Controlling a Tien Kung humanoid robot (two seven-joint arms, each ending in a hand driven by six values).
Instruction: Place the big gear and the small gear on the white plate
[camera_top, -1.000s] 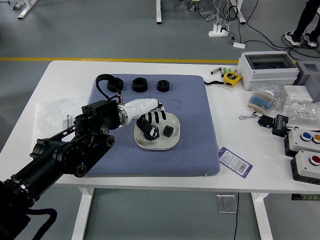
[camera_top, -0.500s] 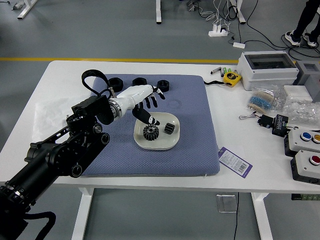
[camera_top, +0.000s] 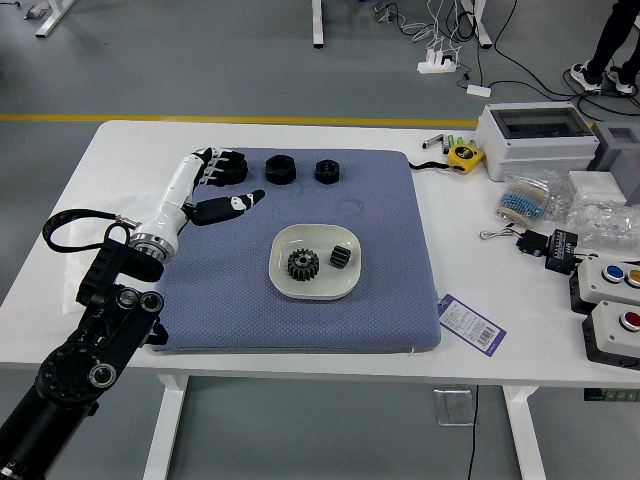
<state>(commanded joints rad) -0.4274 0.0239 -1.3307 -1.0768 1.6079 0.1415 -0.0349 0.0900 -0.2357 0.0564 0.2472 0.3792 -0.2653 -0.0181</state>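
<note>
Big gear (camera_top: 303, 264) and small gear (camera_top: 340, 257) lie side by side on the white plate (camera_top: 311, 289). Left robot hand (camera_top: 180, 197) is released, with fingers by the leftmost black nut (camera_top: 232, 170); the plate sits farther right, on the blue mat (camera_top: 390, 300).

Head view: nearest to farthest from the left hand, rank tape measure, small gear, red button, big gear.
From the left hand:
1. Big gear, left on the plate
2. Small gear, right on the plate
3. Tape measure, upper right
4. Red button, lower right
</note>
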